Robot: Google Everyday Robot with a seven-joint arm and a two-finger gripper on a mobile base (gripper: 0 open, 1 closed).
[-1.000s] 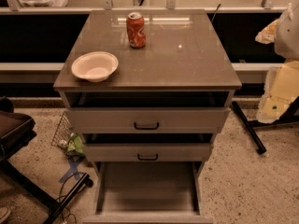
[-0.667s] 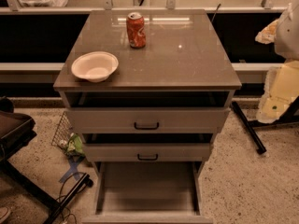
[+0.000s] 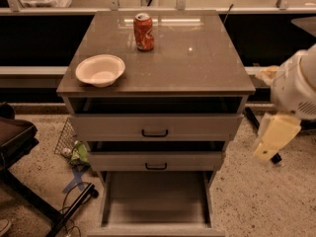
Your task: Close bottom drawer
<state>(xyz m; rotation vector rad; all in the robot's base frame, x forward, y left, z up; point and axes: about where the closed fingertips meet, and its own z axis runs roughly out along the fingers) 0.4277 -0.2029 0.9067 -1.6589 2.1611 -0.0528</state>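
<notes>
A grey-beige cabinet (image 3: 232,127) with three drawers fills the middle of the camera view, standing on a speckled floor (image 3: 261,201). Its flat brown surface (image 3: 197,68) carries two things. The bottom drawer (image 3: 157,204), lowest of the three, is pulled far out toward the camera. Its long plain box lies open to view from above, and its front runs along the lower edge of the view (its handle does not show from here). Above it the wider top drawer (image 3: 113,127) stands out a little, with a dark gap behind its front, and the middle drawer (image 3: 118,160) is out by a smaller amount. To the right of the cabinet, well apart from all three drawers, hangs the robot's white arm (image 3: 296,83). Below it is the pale yellowish gripper (image 3: 273,136), level with the top and middle drawers and touching nothing; whether it is open or closed cannot be told. On the floor left of the cabinet lies a wire basket (image 3: 66,138). A white bowl (image 3: 100,70) sits upright on the left of the surface near the front edge. A red can (image 3: 143,31), somewhat dented, stands near the back, apart from the bowl. A small black bar handle (image 3: 155,133) sits at the centre of the top drawer's front, and the middle drawer has one like it.
</notes>
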